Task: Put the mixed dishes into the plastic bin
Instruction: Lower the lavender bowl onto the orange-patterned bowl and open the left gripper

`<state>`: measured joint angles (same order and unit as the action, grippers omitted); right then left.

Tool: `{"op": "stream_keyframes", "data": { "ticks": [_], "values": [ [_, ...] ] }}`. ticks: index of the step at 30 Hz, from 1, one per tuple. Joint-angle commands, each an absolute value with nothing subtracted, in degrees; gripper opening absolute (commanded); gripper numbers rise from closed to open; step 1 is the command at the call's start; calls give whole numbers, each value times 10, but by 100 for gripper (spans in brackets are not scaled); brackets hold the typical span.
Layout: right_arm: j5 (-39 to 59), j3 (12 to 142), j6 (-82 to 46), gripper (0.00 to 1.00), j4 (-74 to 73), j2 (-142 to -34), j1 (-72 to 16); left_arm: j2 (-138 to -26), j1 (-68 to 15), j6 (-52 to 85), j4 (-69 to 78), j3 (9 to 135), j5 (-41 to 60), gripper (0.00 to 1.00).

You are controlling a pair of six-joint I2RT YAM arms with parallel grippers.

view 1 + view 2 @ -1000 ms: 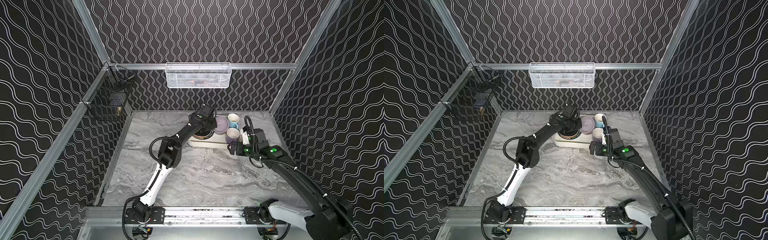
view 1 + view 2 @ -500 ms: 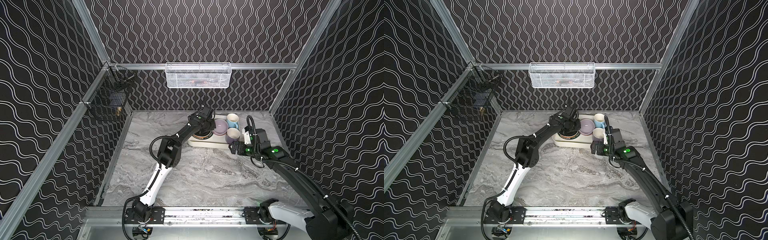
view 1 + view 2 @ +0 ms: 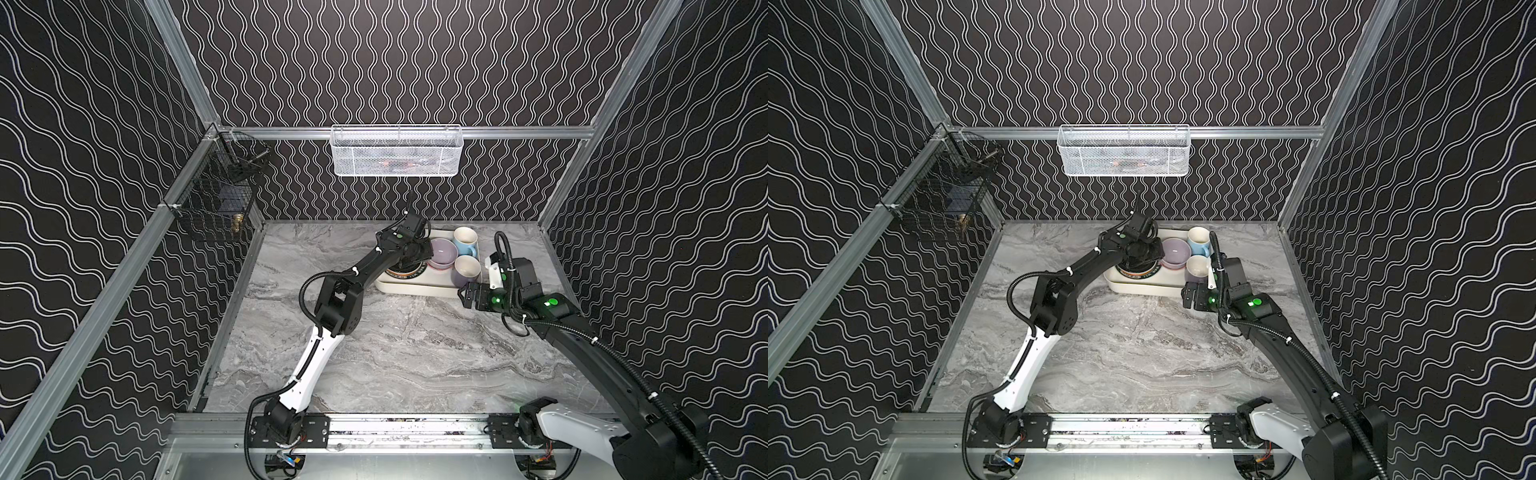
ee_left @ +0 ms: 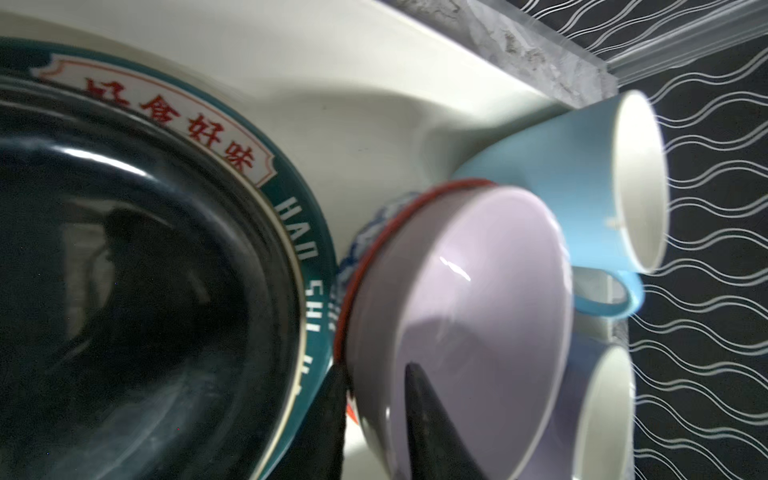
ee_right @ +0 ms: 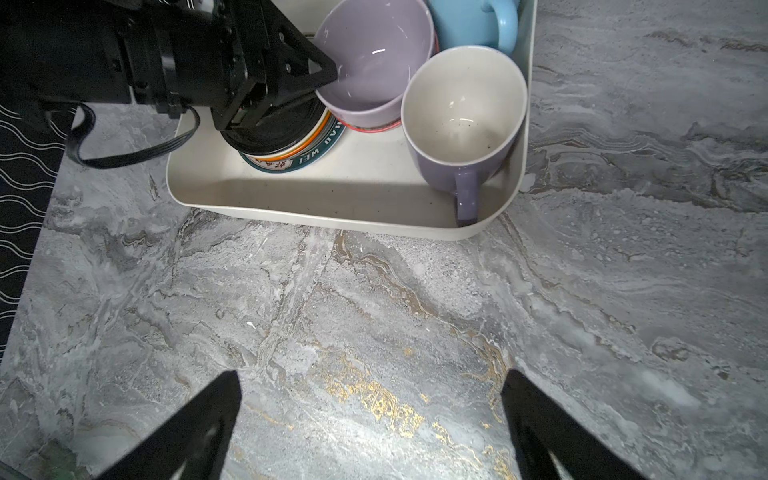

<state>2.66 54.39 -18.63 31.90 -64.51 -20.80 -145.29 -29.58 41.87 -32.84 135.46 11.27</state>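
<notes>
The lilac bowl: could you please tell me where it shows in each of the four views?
Top views: the lilac bowl sits mid-bin in both, right of the left arm's wrist.
Left wrist view: lilac bowl, lower centre, nested in a red-rimmed bowl.
Right wrist view: lilac bowl, top centre.
Shared landmark: the light-blue mug right beside it.
</notes>
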Motion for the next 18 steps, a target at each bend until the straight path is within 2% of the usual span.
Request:
{"op": "stream_keyframes", "data": {
  "ticks": [1,4,8,14,18],
  "values": [
    [29,543,-188,99,316,-643,-207,-1440,-295,418,-303,1349,135,35],
    [29,543,-189,99,317,-643,-208,-1437,-295,418,-301,1345,140,47],
    [27,545,-189,99,318,-639,-207,-1434,-294,413,-303,1345,141,56],
    [22,545,-190,99,319,-643,-208,-1414,-276,436,-278,1281,160,46],
    [26,547,-192,99,317,-652,-208,-1406,-268,436,-275,1260,165,45]
  ]
}}
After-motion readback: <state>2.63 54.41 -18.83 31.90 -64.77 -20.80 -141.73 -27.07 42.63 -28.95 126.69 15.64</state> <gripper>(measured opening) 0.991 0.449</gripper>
